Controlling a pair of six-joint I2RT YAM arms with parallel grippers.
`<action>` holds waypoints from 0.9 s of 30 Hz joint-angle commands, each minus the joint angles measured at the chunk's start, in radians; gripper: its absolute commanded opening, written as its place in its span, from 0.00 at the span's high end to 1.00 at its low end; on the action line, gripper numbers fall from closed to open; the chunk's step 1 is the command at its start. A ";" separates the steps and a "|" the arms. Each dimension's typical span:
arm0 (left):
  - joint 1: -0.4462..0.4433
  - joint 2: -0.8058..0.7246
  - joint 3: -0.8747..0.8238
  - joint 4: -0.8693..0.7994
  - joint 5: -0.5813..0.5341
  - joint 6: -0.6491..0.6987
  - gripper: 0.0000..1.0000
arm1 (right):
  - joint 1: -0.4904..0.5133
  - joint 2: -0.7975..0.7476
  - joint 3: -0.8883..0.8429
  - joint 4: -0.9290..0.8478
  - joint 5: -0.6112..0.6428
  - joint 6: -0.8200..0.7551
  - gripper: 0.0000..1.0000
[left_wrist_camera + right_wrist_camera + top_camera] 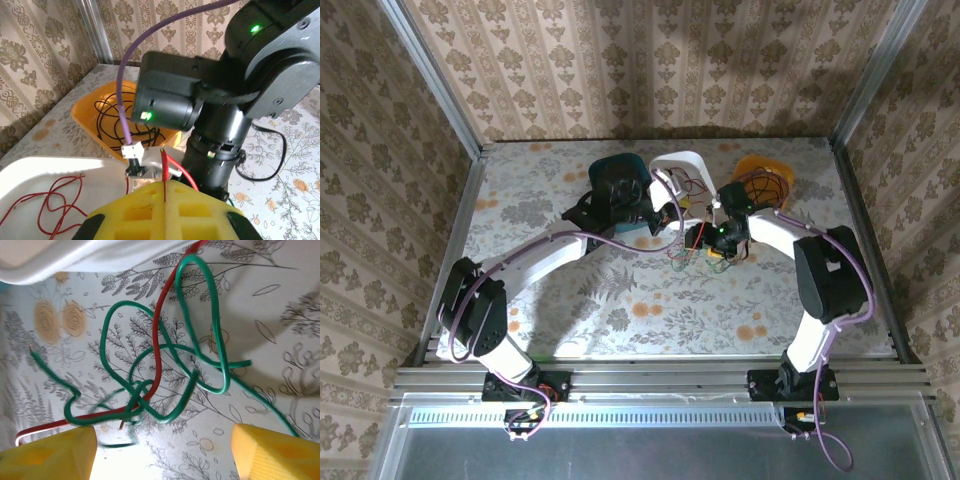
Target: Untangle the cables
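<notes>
My left gripper (165, 189) has its yellow foam pads shut on a red cable (163, 167), which sticks up from between them beside the right arm's wrist. In the top view the left gripper (663, 215) sits in front of the white tub. Green cable (215, 340) and red cable (156, 340) lie looped through each other on the flowered table, knotted where they cross. My right gripper (162, 457) hangs just above this tangle, open, with nothing between its yellow fingers (50, 455). From above, the tangle (682, 252) lies left of the right gripper (717, 245).
Three tubs stand at the back: teal (620, 165), white (688, 165), orange (767, 172). The orange tub (95, 107) holds black cables (107, 125); the white tub (30, 175) holds red cables (55, 200). The white tub's rim (75, 260) is close to the tangle.
</notes>
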 commanded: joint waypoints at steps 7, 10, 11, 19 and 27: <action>-0.004 -0.092 0.004 0.061 0.006 -0.013 1.00 | -0.002 0.118 0.050 -0.100 0.160 -0.008 0.27; 0.028 -0.155 -0.003 0.135 0.017 -0.075 1.00 | -0.011 0.111 0.026 -0.089 0.161 0.001 0.27; 0.044 -0.181 -0.005 0.166 0.020 -0.103 1.00 | -0.014 0.108 0.015 -0.081 0.156 0.004 0.27; 0.236 -0.330 -0.019 0.476 0.086 -0.382 1.00 | -0.060 0.078 -0.062 -0.032 0.095 0.021 0.27; 0.352 -0.326 0.017 0.554 0.116 -0.496 1.00 | -0.074 0.063 -0.080 -0.018 0.072 0.023 0.27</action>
